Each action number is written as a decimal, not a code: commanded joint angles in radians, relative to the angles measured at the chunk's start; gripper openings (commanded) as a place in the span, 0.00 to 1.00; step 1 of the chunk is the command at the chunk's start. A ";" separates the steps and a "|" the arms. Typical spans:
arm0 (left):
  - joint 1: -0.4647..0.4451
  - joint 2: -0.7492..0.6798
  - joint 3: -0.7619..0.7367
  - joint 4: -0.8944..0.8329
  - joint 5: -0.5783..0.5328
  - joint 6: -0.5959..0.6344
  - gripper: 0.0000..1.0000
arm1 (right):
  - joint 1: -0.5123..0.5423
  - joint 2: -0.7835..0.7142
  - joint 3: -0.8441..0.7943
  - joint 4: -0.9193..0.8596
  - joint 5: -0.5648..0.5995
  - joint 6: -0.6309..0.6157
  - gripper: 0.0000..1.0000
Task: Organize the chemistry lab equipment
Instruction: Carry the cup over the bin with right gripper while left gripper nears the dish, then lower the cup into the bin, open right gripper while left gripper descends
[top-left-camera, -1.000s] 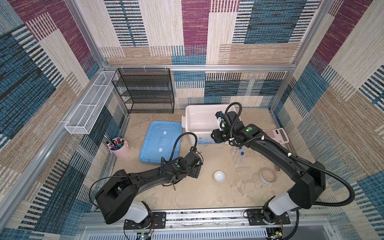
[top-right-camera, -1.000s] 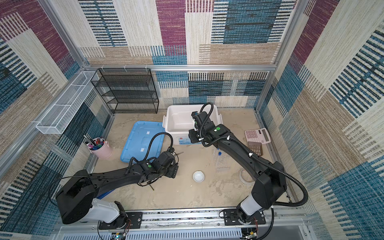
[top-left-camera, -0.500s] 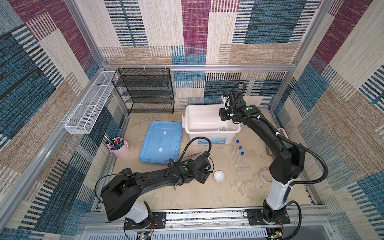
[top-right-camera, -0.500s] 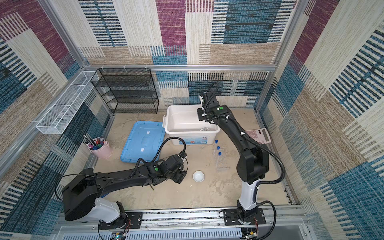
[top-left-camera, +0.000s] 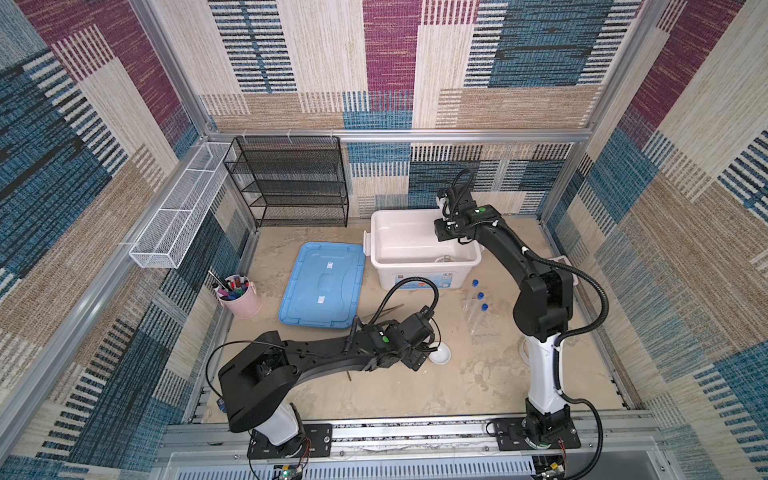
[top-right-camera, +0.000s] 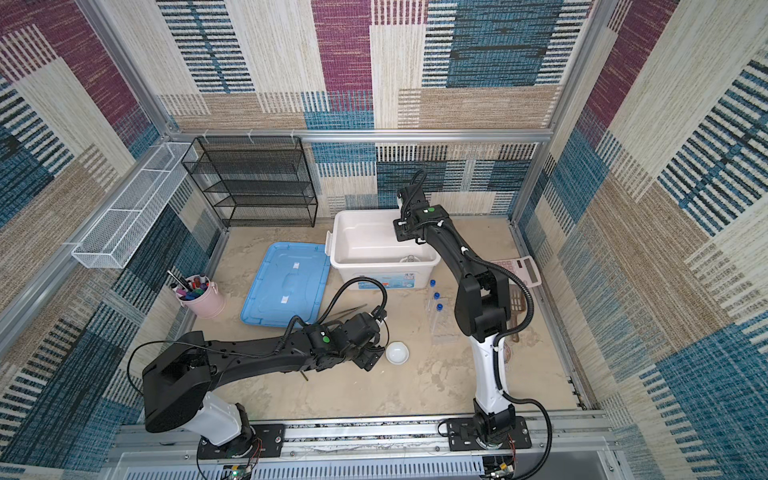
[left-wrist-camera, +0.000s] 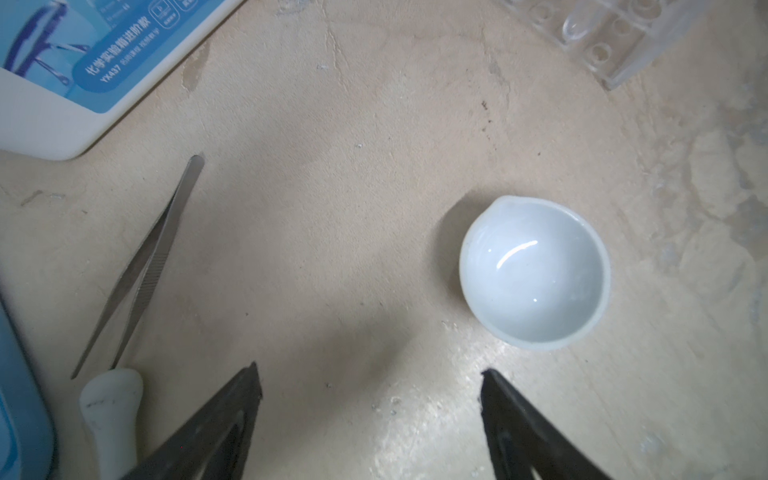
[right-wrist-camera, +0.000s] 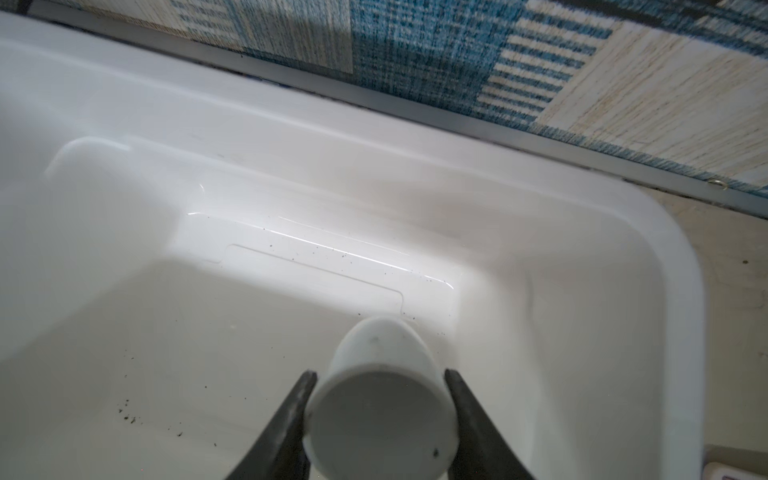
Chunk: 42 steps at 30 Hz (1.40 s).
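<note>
Between the right pincer's (right-wrist-camera: 380, 374) jaws sits a small cup (right-wrist-camera: 378, 419), clamped across its round sides and turned sideways, hanging over the bin's (right-wrist-camera: 623, 291) glossy plastic floor, probably so it can be lowered inside. Matte, chalky white, it looks ceramic. Just ahead of the left pincer (left-wrist-camera: 370, 370), spread wide and empty above the table (left-wrist-camera: 332, 208), lies a glazed, spouted dish (left-wrist-camera: 534, 272), likely its next pick; ridged steel tweezers (left-wrist-camera: 145, 266) and a white pestle (left-wrist-camera: 110, 411) lie off its other side.
</note>
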 joint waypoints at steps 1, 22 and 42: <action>-0.003 0.009 0.011 -0.016 -0.011 -0.001 0.86 | -0.002 0.016 0.012 0.001 -0.007 0.004 0.41; -0.017 0.033 0.040 -0.017 -0.026 -0.004 0.86 | -0.041 0.082 -0.005 -0.001 -0.056 0.027 0.40; -0.020 0.052 0.044 -0.027 -0.047 -0.013 0.86 | -0.042 0.102 -0.020 -0.009 -0.051 0.033 0.37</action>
